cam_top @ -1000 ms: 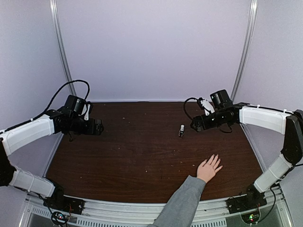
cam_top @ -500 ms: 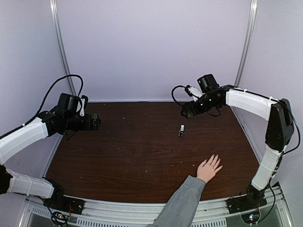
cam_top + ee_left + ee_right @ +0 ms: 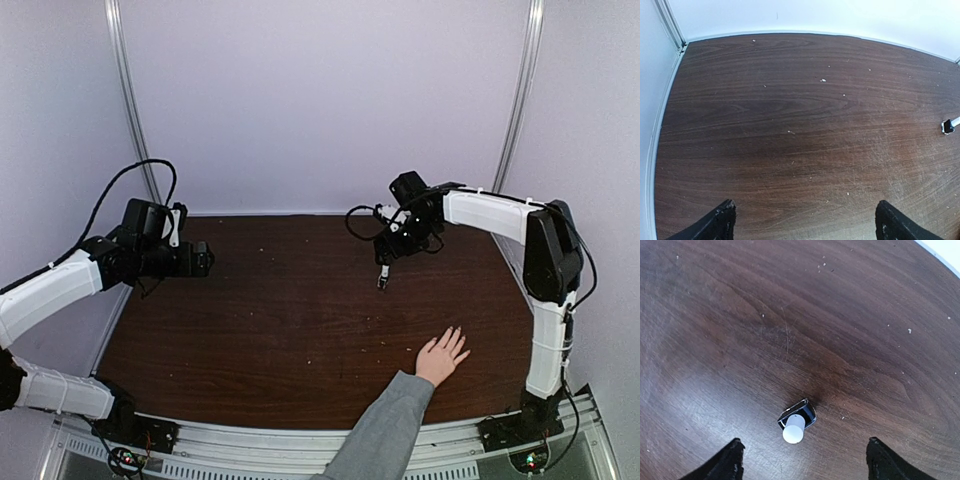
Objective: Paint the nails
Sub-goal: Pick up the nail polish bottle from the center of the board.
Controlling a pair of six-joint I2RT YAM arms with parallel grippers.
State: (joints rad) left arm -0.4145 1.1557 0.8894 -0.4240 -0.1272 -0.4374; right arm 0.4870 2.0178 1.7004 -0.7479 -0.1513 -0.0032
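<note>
Right gripper (image 3: 804, 462) hangs open just above the polish bottle (image 3: 796, 419) at lower centre. Left gripper (image 3: 805, 225) is also released (far left, top view). The hand (image 3: 442, 356) lies lower right, its nails (image 3: 456, 333) too small to make out.

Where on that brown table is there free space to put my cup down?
The widest bare stretch of table lies centre and left, between the left claw, the polish bottle and the grey sleeve. The right is crowded: the right claw hangs over the bottle, with the person's hand nearer the front edge.
</note>
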